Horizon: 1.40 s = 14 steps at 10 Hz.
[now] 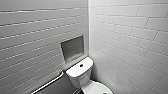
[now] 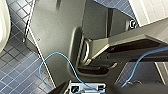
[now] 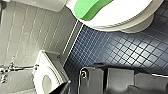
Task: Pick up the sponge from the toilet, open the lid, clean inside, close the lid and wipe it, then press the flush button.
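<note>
The white toilet (image 1: 80, 75) stands in the corner of the tiled walls, low in the head view. A small dark flush button (image 1: 81, 65) sits in the middle of its tank top. The shut white lid (image 1: 98, 88) is cut off by the frame's lower edge, with a sliver of the green sponge (image 1: 105, 93) on it. In the right wrist view the bright green sponge (image 3: 91, 8) lies flat on the glossy lid (image 3: 127, 13), well away from the arm. Both grippers stand wide open and hold nothing.
A metal grab bar (image 1: 48, 83) slants along the left wall under a recessed niche (image 1: 72, 48). Dark blue floor tiles (image 3: 130, 47) surround the bowl. A white urinal with an oval bowl (image 3: 47, 77) and chrome pipework (image 3: 10, 68) stand by the wall. A blue cable (image 2: 62, 58) loops over my base.
</note>
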{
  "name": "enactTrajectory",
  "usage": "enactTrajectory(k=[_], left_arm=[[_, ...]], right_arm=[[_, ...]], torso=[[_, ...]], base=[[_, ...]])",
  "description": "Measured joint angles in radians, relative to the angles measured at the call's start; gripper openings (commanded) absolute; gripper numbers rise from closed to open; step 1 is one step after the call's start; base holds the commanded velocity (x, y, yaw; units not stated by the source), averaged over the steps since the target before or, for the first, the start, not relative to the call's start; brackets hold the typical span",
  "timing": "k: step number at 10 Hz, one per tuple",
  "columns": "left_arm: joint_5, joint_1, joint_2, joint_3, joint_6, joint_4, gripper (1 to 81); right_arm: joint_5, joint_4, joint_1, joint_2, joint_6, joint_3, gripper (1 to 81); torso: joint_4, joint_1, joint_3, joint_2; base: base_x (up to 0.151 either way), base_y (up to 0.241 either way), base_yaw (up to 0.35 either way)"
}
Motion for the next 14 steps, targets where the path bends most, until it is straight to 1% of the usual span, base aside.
enactTrajectory(k=[2,3,5,7,9,10,14], left_arm=[[-0.001,0.01,0.018,-0.009,0.0,0.0,81.1],[0.0,0.014,0.019,-0.01,0.0,0.0,81.1],[0.0,0.016,0.017,-0.012,0.0,0.0,81.1],[-0.001,0.015,0.017,-0.012,0.0,0.0,81.1],[0.0,0.01,0.017,-0.012,0.0,0.0,81.1],[-0.002,0.001,0.018,-0.012,0.0,0.0,81.1],[-0.004,0.0,0.022,-0.013,0.0,-0.001,81.1]], right_arm=[[-0.003,0.0,0.015,0.009,0.043,-0.049,81.1],[-0.001,0.001,0.026,0.019,0.055,-0.061,81.1],[-0.004,0.001,0.048,0.047,0.081,-0.068,81.1],[-0.003,0.003,0.08,0.049,0.092,-0.079,81.1],[-0.003,0.003,0.112,0.079,0.105,-0.094,81.1],[-0.003,0.003,0.126,0.088,0.108,-0.098,81.1],[0.001,0.003,0.146,0.107,0.136,-0.12,81.1]], torso=[[0.0,0.043,-0.008,-0.07],[0.0,0.063,-0.026,-0.101],[0.0,0.109,-0.081,-0.174],[0.0,0.156,-0.14,-0.249],[0.001,0.203,-0.193,-0.322],[0.01,0.222,-0.214,-0.352],[0.09,0.315,-0.306,-0.499]], base=[[0.0,0.0,0.0],[0.0,0.0,0.0],[0.0,0.0,0.0],[0.0,0.0,0.0],[0.0,0.0,0.0],[0.0,0.0,0.0],[0.0,0.0,0.0]])
